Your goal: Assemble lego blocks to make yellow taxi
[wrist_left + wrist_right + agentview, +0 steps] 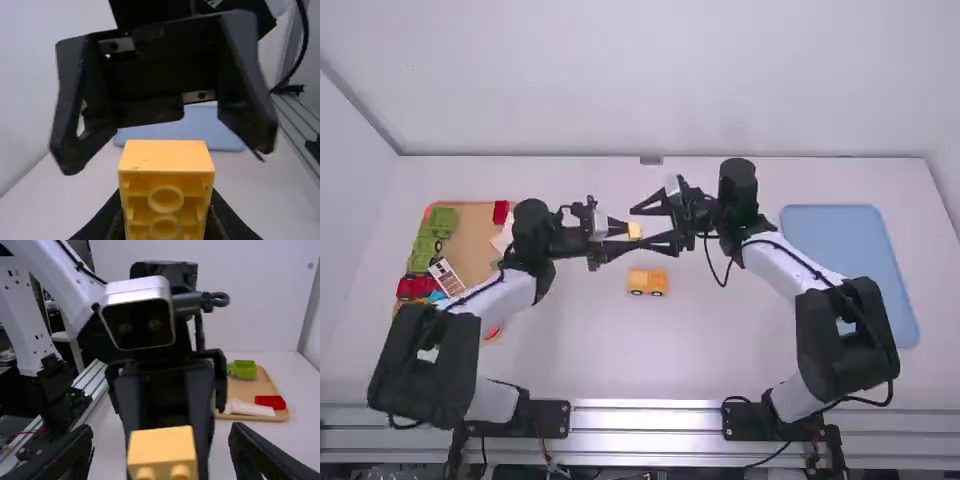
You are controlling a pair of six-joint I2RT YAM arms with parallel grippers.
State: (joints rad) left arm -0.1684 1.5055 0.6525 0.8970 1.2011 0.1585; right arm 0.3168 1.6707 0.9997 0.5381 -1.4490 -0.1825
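1. Handover, or a regrip in the air, looks to be the step in hand: one more yellow block (166, 160) is being readied for the taxi.
2. Left tool (162, 434) is clamped on that block, above the table (570, 340). The block's hollow underside faces the left wrist camera, and its studs face the right arm.
3. Right tool (167, 156) has its fingers well apart, one to each side of the block; as far as the blurred edges let me judge, neither touches it.
4. On the table, the yellow car body (648, 282) stands upright on its wheels, nearer the arm bases than the block.
5. Off to the left lies a tan tray (472, 245) of other pieces; to the right, a blue tray (850, 270).
6. Next, the right fingers should close squarely on the block before the left ones let go. Then the block wants turning studs up, lining up over the car and pressing down. A slack or tilted grip could spoil that fit.
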